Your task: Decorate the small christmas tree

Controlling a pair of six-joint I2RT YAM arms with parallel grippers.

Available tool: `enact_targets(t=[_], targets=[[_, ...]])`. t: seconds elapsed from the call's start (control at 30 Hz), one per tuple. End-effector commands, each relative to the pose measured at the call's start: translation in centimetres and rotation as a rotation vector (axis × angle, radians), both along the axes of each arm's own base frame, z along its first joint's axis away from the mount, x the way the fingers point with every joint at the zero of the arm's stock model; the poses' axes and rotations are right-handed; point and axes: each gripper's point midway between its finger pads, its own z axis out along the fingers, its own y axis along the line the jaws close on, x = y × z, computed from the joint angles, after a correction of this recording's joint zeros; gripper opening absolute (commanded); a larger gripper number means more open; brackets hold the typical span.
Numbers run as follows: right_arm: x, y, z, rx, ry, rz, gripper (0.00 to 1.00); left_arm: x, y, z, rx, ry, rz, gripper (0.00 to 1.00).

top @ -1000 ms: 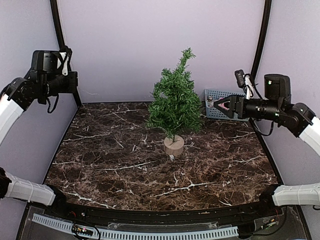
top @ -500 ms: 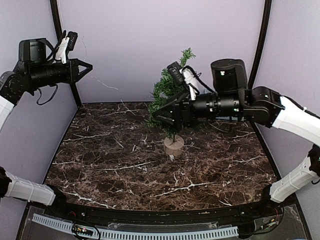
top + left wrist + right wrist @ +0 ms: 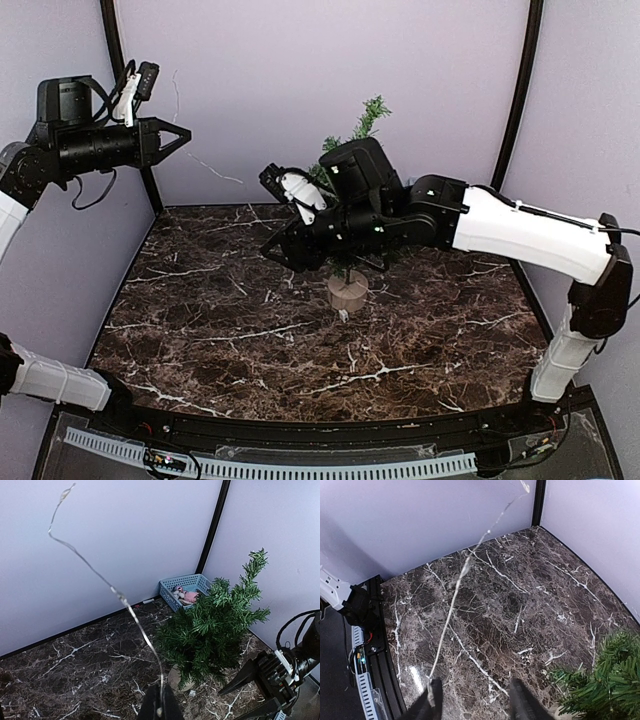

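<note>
At far left the left pincer is clamped on a thin silvery wire. Its wrist view shows the wire rising in kinks from between the closed fingers, while overhead it is only a faint thread. The right pincer hangs at centre just in front of the small christmas tree, and its wrist view shows the jaws apart, with the wire's end beside one finger. The tree stands upright on its wooden base mid-worktop, half hidden overhead by the right arm, and the left wrist view alone shows a blue basket behind it.
</note>
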Motion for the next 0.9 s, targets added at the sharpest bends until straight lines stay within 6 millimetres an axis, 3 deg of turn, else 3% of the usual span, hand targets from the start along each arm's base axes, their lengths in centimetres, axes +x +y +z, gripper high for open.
enact_targets(t=[0.0,0.07,0.13,0.2,0.23,0.27,0.3,0.33,0.37,0.4,0.43,0.47,0.5,0.53,0.57,0.6,0.63,0.77,0.87], targets=[[-0.1,1.0,1.8,0.017,-0.037,0.016,0.18,-0.1,0.0,0.9,-0.029,-0.026,-0.003,0.0],[-0.6,1.5,2.7,0.042,-0.035,0.039,0.0,0.3,0.1,0.5,-0.027,-0.025,0.01,0.0],[-1.0,1.9,3.9,0.08,-0.03,0.056,0.0,0.8,0.1,-0.3,-0.022,-0.017,0.024,0.0],[-1.2,2.1,5.6,0.133,-0.023,0.055,0.0,1.2,-0.3,-1.4,-0.03,-0.004,0.017,0.09],[-1.1,2.2,6.7,0.171,-0.021,0.044,0.0,1.3,-0.8,-2.1,-0.043,0.003,-0.008,0.29],[-0.9,2.3,7.5,0.202,-0.017,0.03,0.0,1.0,-1.0,-2.3,-0.054,-0.001,-0.025,0.4],[-0.7,2.3,8.4,0.234,-0.014,0.013,0.0,1.1,-1.6,-3.3,-0.068,0.01,-0.053,0.61],[-0.4,2.1,9.3,0.266,-0.009,-0.015,0.0,0.9,-1.7,-4.4,-0.078,0.027,-0.059,0.76],[-0.2,2.0,10.0,0.292,-0.011,-0.037,0.0,0.8,-1.8,-4.2,-0.098,0.005,-0.064,0.81],[0.2,1.8,10.7,0.312,-0.014,-0.064,0.0,0.6,-1.6,-5.4,-0.107,0.018,-0.053,0.89],[0.9,1.4,11.3,0.328,-0.024,-0.109,0.0,0.6,-1.5,-5.0,-0.126,-0.01,-0.05,0.91],[1.5,1.1,11.8,0.34,-0.033,-0.145,0.0,0.0,-1.2,-6.1,-0.136,-0.003,-0.045,0.95],[2.1,0.8,12.4,0.351,-0.046,-0.182,0.0,-0.2,-1.1,-5.6,-0.159,-0.042,-0.05,0.96],[2.5,0.4,12.8,0.358,-0.055,-0.214,0.0,-1.0,-1.1,-6.7,-0.17,-0.036,-0.069,0.97],[2.9,0.1,13.3,0.367,-0.064,-0.241,0.0,-1.5,-1.3,-6.0,-0.198,-0.081,-0.094,0.97],[3.2,-0.1,13.8,0.377,-0.072,-0.258,0.0,-2.8,-1.8,-7.1,-0.21,-0.071,-0.153,0.98],[3.3,-0.1,14.1,0.384,-0.075,-0.267,0.0,-3.6,-1.9,-6.3,-0.238,-0.114,-0.189,0.98],[3.3,0.2,15.6,0.425,-0.075,-0.258,0.0,-5.9,-4.1,-7.7,-0.291,-0.114,-0.333,0.98],[3.1,0.4,16.5,0.457,-0.066,-0.247,0.0,-7.1,-7.2,-8.4,-0.249,-0.136,-0.385,0.98]])
